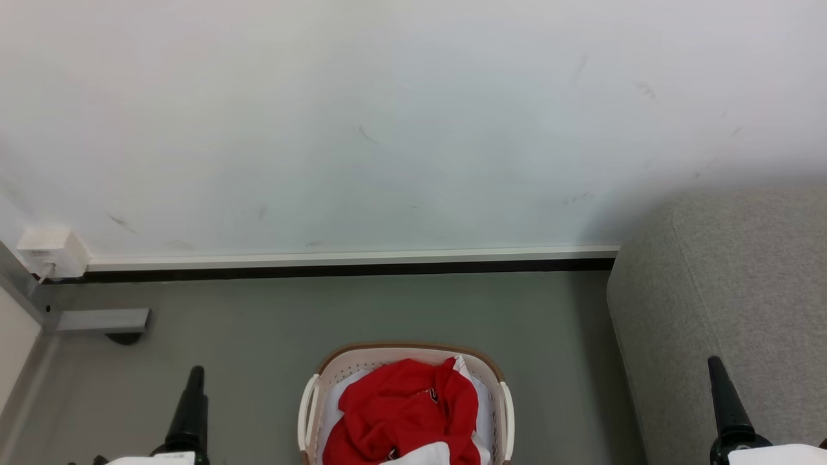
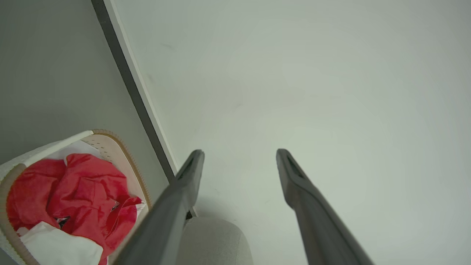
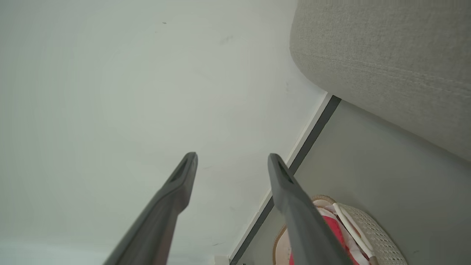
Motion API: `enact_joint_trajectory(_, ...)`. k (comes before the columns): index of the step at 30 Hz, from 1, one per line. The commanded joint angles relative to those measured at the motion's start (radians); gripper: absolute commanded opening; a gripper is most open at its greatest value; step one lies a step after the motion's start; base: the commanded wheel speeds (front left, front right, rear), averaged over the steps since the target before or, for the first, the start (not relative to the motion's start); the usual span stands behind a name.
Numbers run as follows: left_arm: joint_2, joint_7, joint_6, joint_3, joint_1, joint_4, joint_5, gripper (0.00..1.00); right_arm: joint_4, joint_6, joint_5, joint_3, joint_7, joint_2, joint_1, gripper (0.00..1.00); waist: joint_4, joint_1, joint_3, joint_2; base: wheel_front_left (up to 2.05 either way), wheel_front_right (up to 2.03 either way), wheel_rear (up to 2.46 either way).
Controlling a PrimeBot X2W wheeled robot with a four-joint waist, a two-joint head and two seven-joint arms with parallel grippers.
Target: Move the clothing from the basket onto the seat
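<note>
The clothing lies crumpled in the basket, near centre, with the left gripper and right gripper wide open and empty, so the pick looks next: dip in, pinch fabric, carry it right to the seat.

I see the red jersey crumpled inside the cream, brown-rimmed basket, near centre; the grey sofa stands right.

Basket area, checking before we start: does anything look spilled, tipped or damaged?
Nothing serious. The basket stands upright on the floor, the jersey crumpled inside it, nothing spilled over. Only oddity: faint dark scuffs on the wall.
</note>
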Motion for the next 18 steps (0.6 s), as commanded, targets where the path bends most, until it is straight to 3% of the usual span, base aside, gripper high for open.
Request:
enact_joint_trajectory(1,0.009,-0.014,0.005,-0.004,-0.009,-0.02,0.041,1.0,-0.025,0.0,-0.05,0.005,-0.011,-0.008,-0.031,1.0,0.0,0.0,0.0,0.0,0.0,0.0,0.0)
enact_joint_trajectory(18,0.012,-0.08,0.058,-0.074,0.015,-0.069,0.397,1.0,-0.084,-0.001,-0.485,0.058,-0.078,-0.012,-0.033,1.0,-0.001,0.0,0.004,0.0,0.0,0.0,0.0)
